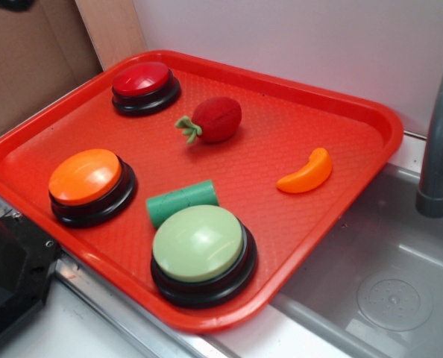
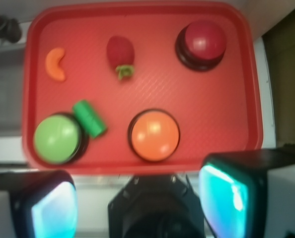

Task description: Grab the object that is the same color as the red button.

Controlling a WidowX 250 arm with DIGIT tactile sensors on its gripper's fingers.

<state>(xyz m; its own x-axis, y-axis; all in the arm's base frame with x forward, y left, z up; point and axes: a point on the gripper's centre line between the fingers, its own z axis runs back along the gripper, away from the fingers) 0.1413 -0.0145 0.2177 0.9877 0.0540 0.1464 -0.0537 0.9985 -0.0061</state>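
Red tray (image 1: 341, 93) carries everything. Strawberry (image 1: 218, 119) lies on it just beside the red button (image 1: 143, 82), apart from it, w/ crescent (image 1: 306, 173) further off and cylinder (image 1: 182, 201) nearer the green button (image 1: 200, 250). Gripper (image 2: 137, 203) hangs high above the tray, released, fingers (image 2: 224, 191) spread, nothing btwn them.

A plain pale wall (image 1: 303, 37) is seen behind the work area. At the upper left, a brown cardboard panel (image 1: 27, 60) is set against a light wooden board (image 1: 113, 26). A grey metal sink basin (image 1: 378, 276) is located at the lower right, with a round drain (image 1: 393, 298) recessed in its floor. A grey faucet spout (image 1: 441, 142) is positioned over the basin at the right edge. A pale countertop edge (image 1: 72, 328) is visible at the lower left. Lighting is soft and even.
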